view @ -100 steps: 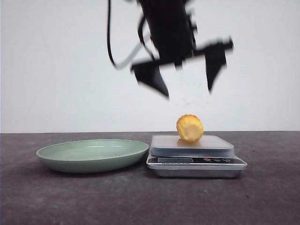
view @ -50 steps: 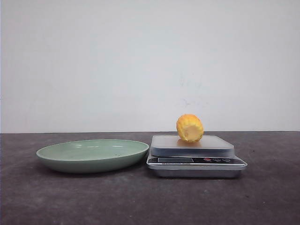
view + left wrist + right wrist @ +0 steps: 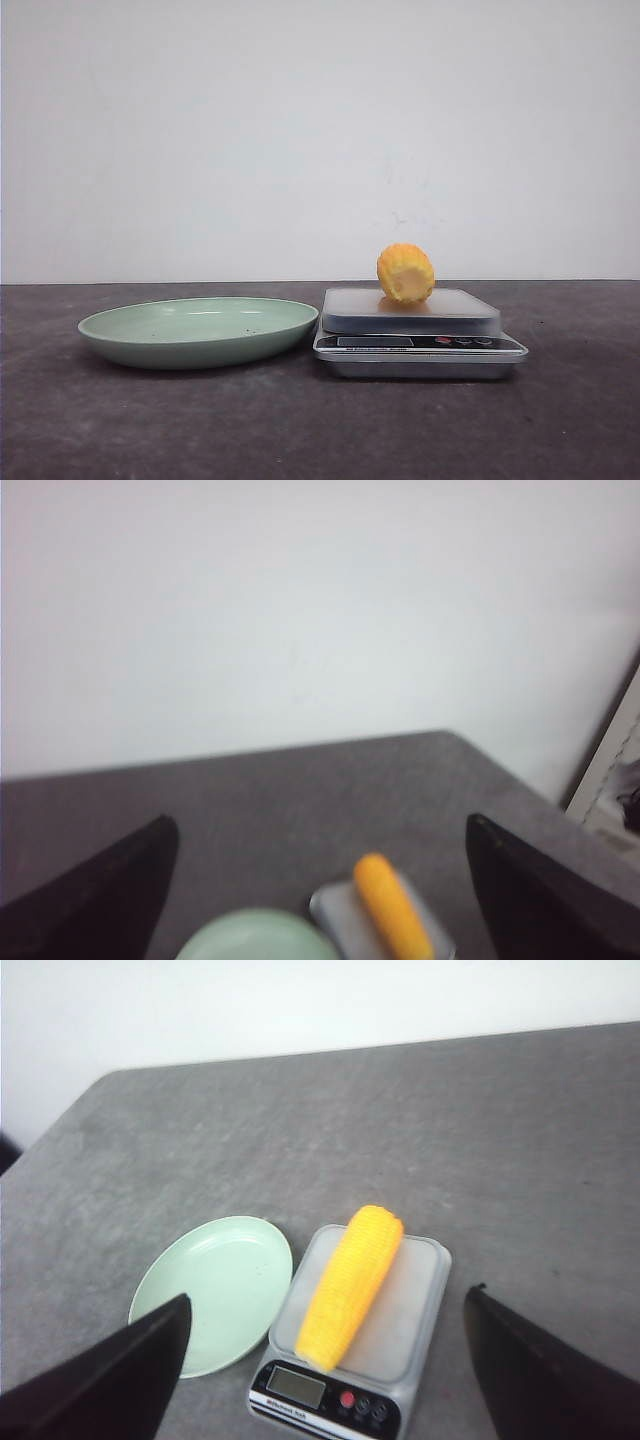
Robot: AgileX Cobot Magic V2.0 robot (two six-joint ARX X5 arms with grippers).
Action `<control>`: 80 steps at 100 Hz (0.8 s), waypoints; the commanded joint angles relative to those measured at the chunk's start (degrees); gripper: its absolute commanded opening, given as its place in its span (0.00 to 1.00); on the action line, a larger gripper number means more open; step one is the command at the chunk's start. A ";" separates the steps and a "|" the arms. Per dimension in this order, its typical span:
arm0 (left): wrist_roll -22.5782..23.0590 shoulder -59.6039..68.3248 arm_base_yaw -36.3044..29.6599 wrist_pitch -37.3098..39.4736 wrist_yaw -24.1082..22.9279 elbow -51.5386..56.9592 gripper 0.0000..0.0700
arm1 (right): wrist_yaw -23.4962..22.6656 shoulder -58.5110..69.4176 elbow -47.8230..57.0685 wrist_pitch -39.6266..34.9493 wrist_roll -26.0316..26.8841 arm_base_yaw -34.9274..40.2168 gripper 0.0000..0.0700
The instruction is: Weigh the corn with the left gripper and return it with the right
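Here, the corn (image 3: 405, 273) lies on a scale (image 3: 419, 342) beside a green plate (image 3: 198, 331) on the grey counter (image 3: 320, 430). The left pincer (image 3: 320, 905) and right pincer (image 3: 325, 1365) both hang high above, fingers spread wide, holding nothing.

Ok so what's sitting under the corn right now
The corn lies along the grey platform of a kitchen scale, which stands on the dark table beside the green plate. The strip of platform directly beneath the cob is hidden.
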 commanded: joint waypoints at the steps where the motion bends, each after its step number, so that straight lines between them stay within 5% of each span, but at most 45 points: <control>1: -1.57 -2.05 -0.59 0.76 -0.28 -1.42 0.79 | 3.39 3.08 1.79 2.19 1.84 4.74 0.79; 19: -2.27 -6.49 -0.59 -1.09 -0.31 -6.19 0.79 | 13.22 14.01 4.09 5.60 2.43 15.61 0.79; 24: -3.06 -7.02 -0.59 -2.14 -0.31 -6.84 0.79 | 14.84 17.51 5.05 6.01 2.95 17.55 0.86; 30: -3.06 -7.34 -0.59 -3.02 -0.31 -7.30 0.79 | 15.61 21.51 6.12 6.73 3.32 19.10 0.95; 80: -4.44 -7.39 -0.59 -7.04 -0.31 -7.34 0.79 | 20.79 44.44 9.81 14.67 4.74 19.23 0.95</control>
